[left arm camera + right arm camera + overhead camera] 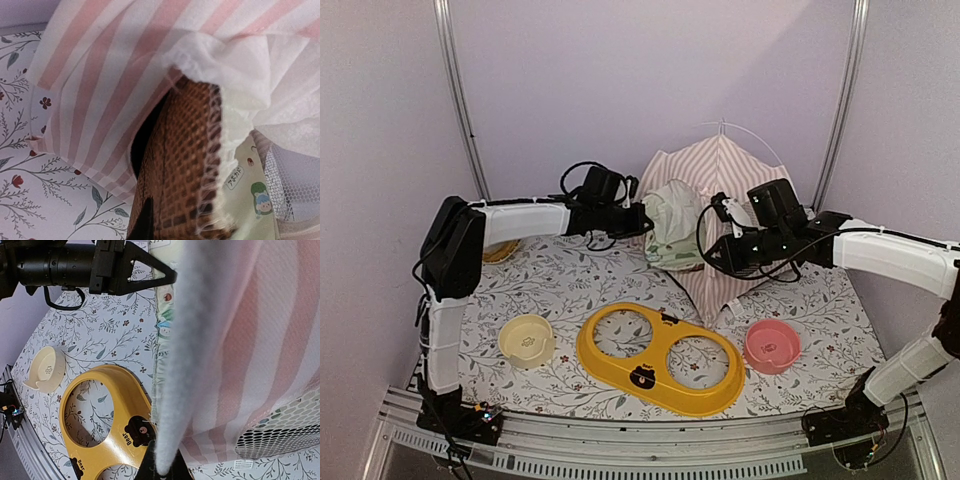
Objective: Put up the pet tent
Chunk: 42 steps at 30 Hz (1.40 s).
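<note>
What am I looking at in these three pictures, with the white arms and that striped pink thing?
Two robot arms stand bolted at the near edge of a table. The wide picture comes from a camera above and behind them; the other two come from small cameras on each arm's wrist. Each arm ends in a two-finger pincer. The left pincer is shut at the pet tent, a pink-and-white striped teepee at the back. The right pincer is shut on a fold of the tent's fabric. On the flowered tablecloth lie a cream bowl, a yellow two-hole bowl holder and a pink bowl. A brown woven mat is at the tent's opening.
</note>
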Tool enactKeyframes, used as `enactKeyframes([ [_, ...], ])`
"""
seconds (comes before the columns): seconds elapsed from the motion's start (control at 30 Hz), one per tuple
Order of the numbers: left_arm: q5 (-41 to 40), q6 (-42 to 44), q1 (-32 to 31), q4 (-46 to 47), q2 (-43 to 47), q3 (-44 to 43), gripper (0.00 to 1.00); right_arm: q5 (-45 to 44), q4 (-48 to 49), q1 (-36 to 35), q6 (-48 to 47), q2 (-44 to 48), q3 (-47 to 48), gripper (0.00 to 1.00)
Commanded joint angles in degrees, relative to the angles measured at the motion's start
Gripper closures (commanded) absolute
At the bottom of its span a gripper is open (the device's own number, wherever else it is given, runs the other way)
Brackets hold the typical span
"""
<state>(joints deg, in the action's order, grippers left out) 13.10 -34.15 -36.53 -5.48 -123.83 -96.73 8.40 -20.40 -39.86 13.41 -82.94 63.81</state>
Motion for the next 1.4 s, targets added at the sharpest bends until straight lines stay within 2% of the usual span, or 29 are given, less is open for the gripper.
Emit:
enactKeyframes([
  [0.0,-2.5,-4.0,-1.3,-5.7,-1.8,-2.8,1.00,3.3,0.1,-1.2,-0.5,1.5,-2.0,1.00],
  [0.1,-2.6,-9.5,-1.4,-2.8,-2.1,-0.8,1.00,3.5,0.9,-1.2,-0.4,1.3,-2.3,1.00],
  [0.2,-3.1,-16.6,-1.5,4.2,-0.7,4.6,1.00,4.3,1.4,-1.2,-0.2,0.5,-2.0,1.00],
  [0.27,-1.7,-19.0,-1.7,7.1,-1.2,4.9,1.00,5.1,1.8,-1.5,0.0,0.0,-1.8,1.00],
  [0.4,-2.7,-19.2,-3.3,6.3,-1.7,2.2,1.00,4.5,1.4,-2.3,-0.4,-0.9,-1.9,1.00],
  [0.67,-5.1,-26.5,-2.4,12.5,2.5,7.6,1.00,1.0,0.2,-2.3,-0.3,-0.8,-3.6,1.00],
  [0.8,-9.9,-26.7,-3.7,13.4,5.2,8.4,1.00,-0.9,-0.2,-2.4,0.4,0.1,-4.0,1.00],
  [1.03,-15.1,-26.9,-5.6,14.1,7.6,9.4,1.00,1.8,-0.7,-2.3,-1.0,1.3,-4.1,1.00],
  [1.17,-20.1,-27.9,-8.4,15.2,9.4,12.9,1.00,2.3,-1.2,-2.4,-1.6,1.0,-3.3,1.00],
  [1.27,-23.0,-29.3,-10.1,19.6,10.5,16.8,1.00,4.4,-1.3,-3.1,-1.9,0.0,-2.3,1.00],
  [1.37,-21.1,-31.2,-10.4,22.5,8.5,17.5,1.00,3.7,-1.8,-4.4,-2.1,-0.9,-2.2,1.00],
])
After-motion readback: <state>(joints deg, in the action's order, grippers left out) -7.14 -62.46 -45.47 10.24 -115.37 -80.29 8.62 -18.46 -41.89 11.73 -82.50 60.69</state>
